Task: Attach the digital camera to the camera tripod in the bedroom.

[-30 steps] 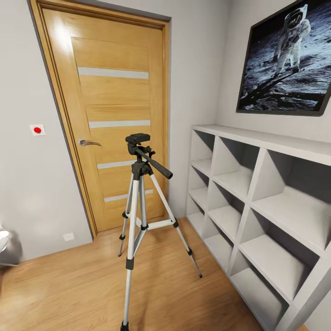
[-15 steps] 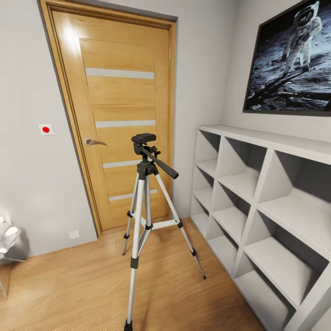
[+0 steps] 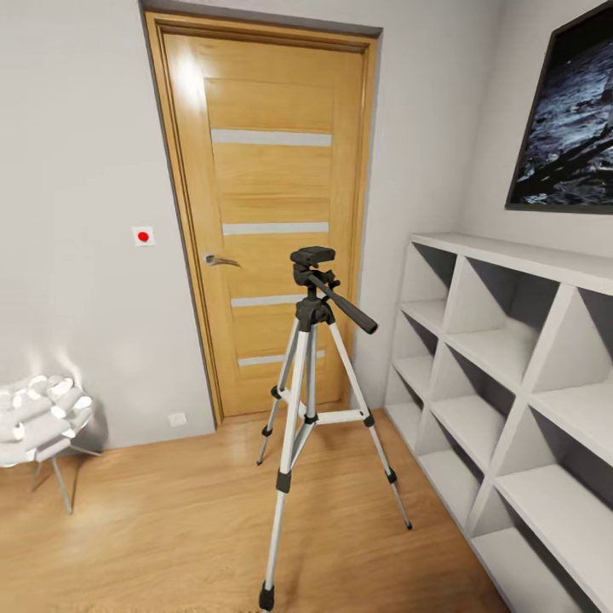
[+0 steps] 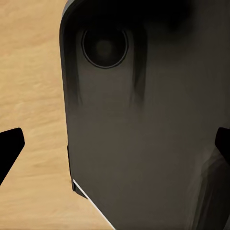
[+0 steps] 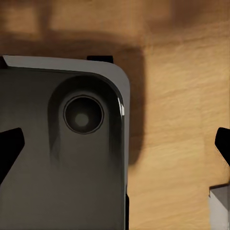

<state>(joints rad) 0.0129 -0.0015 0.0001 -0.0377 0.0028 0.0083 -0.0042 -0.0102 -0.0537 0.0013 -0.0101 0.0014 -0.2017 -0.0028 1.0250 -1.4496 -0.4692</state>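
Tripod legs planted on the light wood floor, silver and spread three ways, and the camera tripod stands upright right in the middle of the head view, its black head bare on top and the long black lever angling down toward the shelving side. Behind it sits the oak door with its frosted stripes and a curved metal handle. White cube shelving runs along the wall beside the tripod, near its closest foot but not touching. Above the shelves hangs a dark framed picture, cut off by the frame edge. On the grey wall on the door's other side there's a small white plate with a red dot, and lower down, well apart from the tripod, a white cushioned chair on thin legs.

Down at the wrists now: the left gripper shows two black fingertips set wide apart at the edges, nothing between them, a dark robot panel and wood floor beyond. The right gripper is likewise spread wide, holding nothing, above another dark panel and floorboards.
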